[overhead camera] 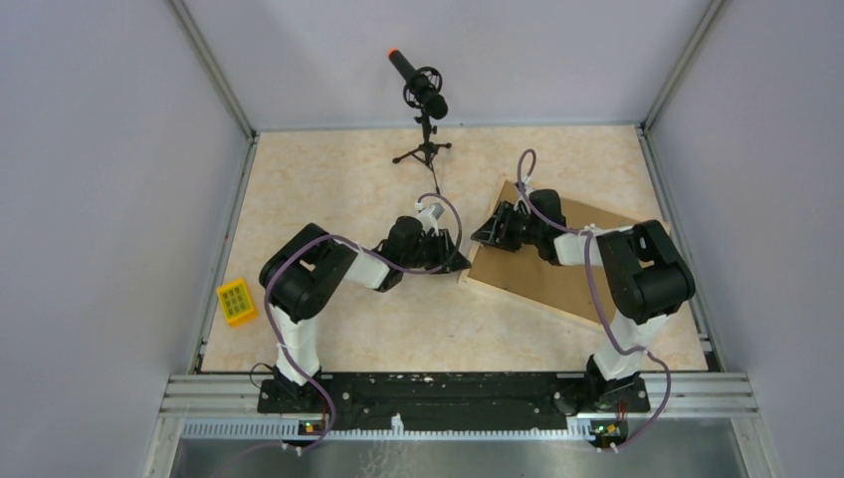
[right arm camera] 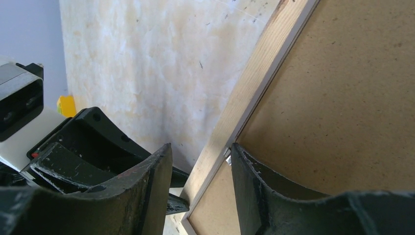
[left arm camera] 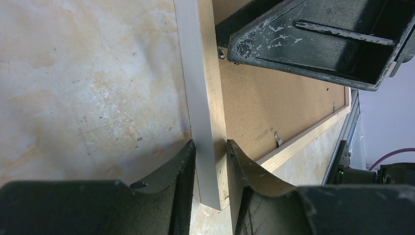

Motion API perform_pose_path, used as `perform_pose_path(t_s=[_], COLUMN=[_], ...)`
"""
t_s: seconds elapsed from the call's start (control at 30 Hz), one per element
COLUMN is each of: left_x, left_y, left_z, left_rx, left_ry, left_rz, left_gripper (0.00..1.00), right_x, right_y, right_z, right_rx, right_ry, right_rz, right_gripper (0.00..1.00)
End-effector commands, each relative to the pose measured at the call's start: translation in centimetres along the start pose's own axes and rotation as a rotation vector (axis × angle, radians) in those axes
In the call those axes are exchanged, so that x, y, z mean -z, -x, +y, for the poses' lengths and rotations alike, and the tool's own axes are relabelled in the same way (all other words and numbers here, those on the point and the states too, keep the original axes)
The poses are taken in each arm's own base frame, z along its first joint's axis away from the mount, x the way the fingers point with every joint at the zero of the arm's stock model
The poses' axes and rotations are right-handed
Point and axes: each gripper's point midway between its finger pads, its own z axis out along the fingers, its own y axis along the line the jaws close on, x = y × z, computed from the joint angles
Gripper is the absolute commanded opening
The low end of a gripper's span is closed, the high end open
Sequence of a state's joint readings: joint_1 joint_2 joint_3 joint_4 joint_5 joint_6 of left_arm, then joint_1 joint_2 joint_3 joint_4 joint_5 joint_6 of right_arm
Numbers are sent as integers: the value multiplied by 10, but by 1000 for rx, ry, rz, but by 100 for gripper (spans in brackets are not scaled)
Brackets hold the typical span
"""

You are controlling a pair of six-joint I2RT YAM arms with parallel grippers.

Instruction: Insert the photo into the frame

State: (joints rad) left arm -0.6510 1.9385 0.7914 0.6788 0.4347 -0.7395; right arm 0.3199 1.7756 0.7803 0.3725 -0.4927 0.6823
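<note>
The frame (overhead camera: 527, 302) lies face down, backing board (right arm camera: 342, 98) uppermost. The left gripper (left arm camera: 210, 147) pinches the frame's corner rail. Farther along that rail the right gripper (right arm camera: 200, 149) straddles it, jaws apart. The frame is probably stiff and light, best held by its rails. No photo is visible.

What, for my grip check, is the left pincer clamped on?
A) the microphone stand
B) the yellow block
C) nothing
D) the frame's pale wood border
D: the left wrist view shows the left pincer with one finger pressed on each side of the frame border.
</note>
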Motion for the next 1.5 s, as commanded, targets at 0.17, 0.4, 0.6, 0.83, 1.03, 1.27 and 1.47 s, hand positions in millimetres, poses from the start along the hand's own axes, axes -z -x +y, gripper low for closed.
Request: perform_pose_path(t_s=[0.17, 0.4, 0.6, 0.83, 1.03, 1.27, 1.47], left_x=[-3, 4, 18, 39, 52, 68, 82], left_y=[-22, -15, 0, 18, 25, 37, 44], left_z=[8, 6, 1, -2, 2, 7, 12], left_rx=[20, -12, -68, -118, -114, -80, -47], left_ry=[24, 42, 73, 113, 139, 160, 150], left_rz=[78, 46, -17, -117, -173, -227, -264], left_gripper=[35, 44, 72, 85, 87, 88, 88], right_x=[-6, 7, 16, 13, -3, -25, -30], right_y=[-13, 17, 15, 18, 7, 0, -4], right_z=[-8, -36, -56, -76, -88, -80, -79], right_rx=[12, 17, -47, -2, 44, 115, 156], right_ry=[-57, -361, -553, -836, -1003, -1046, -1017], right_rz=[60, 40, 53, 65, 156, 202, 250], right_gripper=[48, 59, 69, 70, 62, 43, 24])
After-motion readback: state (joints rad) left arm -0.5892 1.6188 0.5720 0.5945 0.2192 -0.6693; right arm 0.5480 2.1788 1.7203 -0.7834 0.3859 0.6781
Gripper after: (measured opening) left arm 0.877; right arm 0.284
